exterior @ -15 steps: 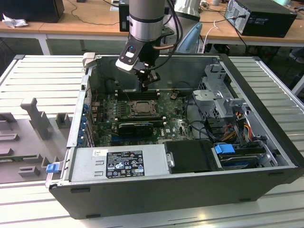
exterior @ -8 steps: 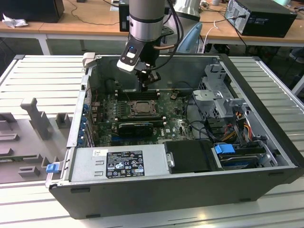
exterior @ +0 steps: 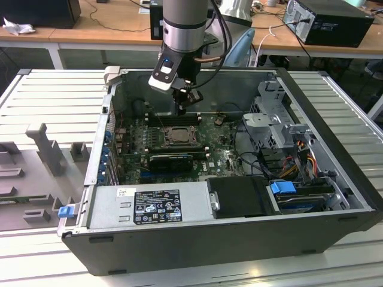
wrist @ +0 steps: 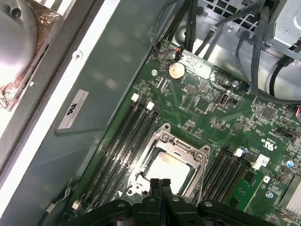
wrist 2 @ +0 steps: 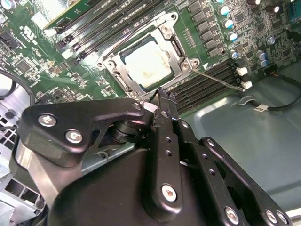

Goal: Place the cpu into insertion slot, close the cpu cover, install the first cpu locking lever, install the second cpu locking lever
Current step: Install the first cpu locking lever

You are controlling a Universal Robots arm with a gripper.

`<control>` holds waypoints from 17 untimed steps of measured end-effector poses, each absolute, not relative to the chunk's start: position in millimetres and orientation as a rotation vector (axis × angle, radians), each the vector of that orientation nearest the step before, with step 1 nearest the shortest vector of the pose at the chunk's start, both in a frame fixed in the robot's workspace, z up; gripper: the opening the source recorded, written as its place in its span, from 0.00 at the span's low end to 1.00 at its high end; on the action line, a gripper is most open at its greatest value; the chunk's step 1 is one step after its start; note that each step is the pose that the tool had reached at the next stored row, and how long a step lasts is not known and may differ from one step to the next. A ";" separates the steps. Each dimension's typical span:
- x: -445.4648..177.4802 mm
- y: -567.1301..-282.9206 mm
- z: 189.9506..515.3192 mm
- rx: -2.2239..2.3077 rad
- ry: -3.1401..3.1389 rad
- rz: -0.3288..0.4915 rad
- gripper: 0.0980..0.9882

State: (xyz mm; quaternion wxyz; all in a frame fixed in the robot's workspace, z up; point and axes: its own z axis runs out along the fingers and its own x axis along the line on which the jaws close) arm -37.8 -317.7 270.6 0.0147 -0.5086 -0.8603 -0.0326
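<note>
Nearest me in the exterior view is the dark wall of the open computer case. Inside it, the grey power supply lies along that near side. Behind it the green motherboard carries a black card. Past the card sits the insertion slot. In both wrist views I see the cpu seated in it, pale top up. The cpu cover lies flat around the chip, which shows through its cut-out. A thin metal lever juts from one socket corner across the memory slots. The gripper hangs just above the socket's edge, fingers pressed together, and I can make out nothing between them. On the exterior view's right a metal drive cage fills that end of the case. Desks stand beyond it.
</note>
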 end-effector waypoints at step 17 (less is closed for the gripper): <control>-37.8 -317.7 270.3 -1.490 -2.725 -0.106 0.01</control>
